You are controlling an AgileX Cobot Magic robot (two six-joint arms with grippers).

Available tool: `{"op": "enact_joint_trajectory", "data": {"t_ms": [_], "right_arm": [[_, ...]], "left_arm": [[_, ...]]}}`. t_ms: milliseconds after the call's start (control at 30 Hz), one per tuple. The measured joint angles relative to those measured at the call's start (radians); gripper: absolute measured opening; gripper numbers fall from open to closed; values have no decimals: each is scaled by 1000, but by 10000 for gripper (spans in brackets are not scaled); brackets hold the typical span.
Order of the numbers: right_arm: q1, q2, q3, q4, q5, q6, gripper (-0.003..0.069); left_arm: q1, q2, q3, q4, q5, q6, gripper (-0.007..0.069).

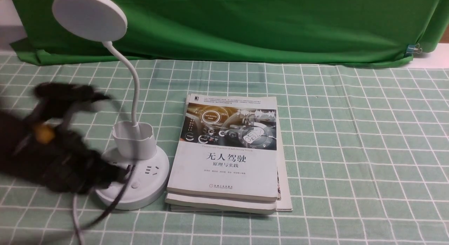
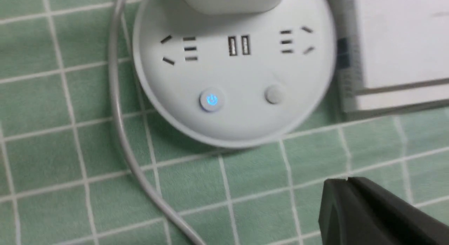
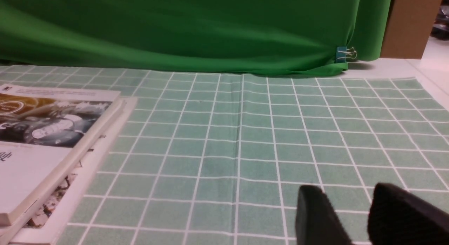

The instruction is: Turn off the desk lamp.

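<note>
The white desk lamp stands at the left of the table: disc head (image 1: pixel 89 15), bendy neck (image 1: pixel 135 87), cup holder (image 1: pixel 133 139), round base (image 1: pixel 143 189). In the left wrist view the base (image 2: pixel 231 73) shows sockets, a power button (image 2: pixel 211 100) glowing blue, and a plain round button (image 2: pixel 274 94). My left gripper (image 2: pixel 345 181) is shut and empty, hovering over the cloth just short of the base's front edge. In the front view it (image 1: pixel 117 174) is blurred and covers the base's left side. My right gripper (image 3: pixel 347 199) is open and empty over the cloth.
A stack of books (image 1: pixel 228 153) lies right beside the base, also in the left wrist view (image 2: pixel 396 45) and the right wrist view (image 3: pixel 42 139). The lamp's grey cable (image 2: pixel 119 115) curves along the base's left side. A green backdrop (image 1: pixel 245 24) hangs behind the checked tablecloth (image 1: pixel 350 150).
</note>
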Motion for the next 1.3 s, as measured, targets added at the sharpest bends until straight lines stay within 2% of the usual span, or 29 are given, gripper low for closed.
{"op": "enact_joint_trajectory", "data": {"t_ms": [233,400,1200,1300], "right_arm": [[0,0,0,0,0,0,242],[0,0,0,0,0,0,242],[0,0,0,0,0,0,242],[0,0,0,0,0,0,242]], "left_arm": [[0,-534,324,-81,-279,0,0],[0,-717,445,-88,-353,0,0],[0,-774,487,-86,-391,25,0],[15,-798,501,-70,-434,25,0]]}}
